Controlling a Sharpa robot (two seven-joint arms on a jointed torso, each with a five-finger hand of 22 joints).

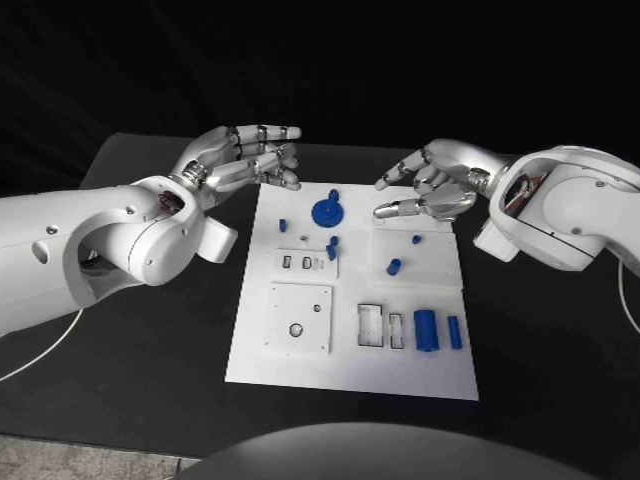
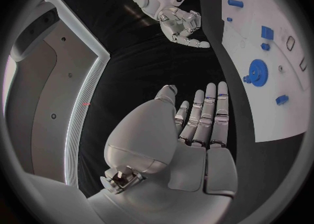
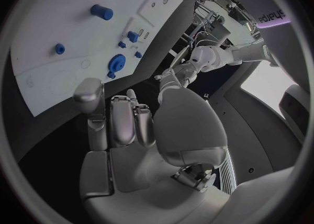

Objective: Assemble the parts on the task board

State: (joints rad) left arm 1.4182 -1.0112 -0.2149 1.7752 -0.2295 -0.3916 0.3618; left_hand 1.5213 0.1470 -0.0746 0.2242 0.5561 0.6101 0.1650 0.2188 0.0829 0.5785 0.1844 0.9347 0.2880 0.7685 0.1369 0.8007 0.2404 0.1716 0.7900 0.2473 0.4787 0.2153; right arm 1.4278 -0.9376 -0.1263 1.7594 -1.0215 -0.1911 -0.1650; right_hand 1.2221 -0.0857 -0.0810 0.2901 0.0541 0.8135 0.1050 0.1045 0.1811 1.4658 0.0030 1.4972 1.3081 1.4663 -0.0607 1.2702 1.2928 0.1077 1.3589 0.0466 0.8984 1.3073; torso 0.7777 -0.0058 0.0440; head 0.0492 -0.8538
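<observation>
The white task board lies mid-table. On it are a blue gear near the far edge, small blue pegs in the middle, and a blue cylinder beside a blue bar nearer me. My left hand hovers over the board's far left corner, fingers stretched out, holding nothing. My right hand hovers at the far right corner, fingers loosely bent, also holding nothing. The left wrist view shows the left hand beside the gear. The right wrist view shows the right hand beside the gear.
Grey recessed plates and slots sit in the board's near half. The black table extends on both sides of the board. A white cable trails under the left arm.
</observation>
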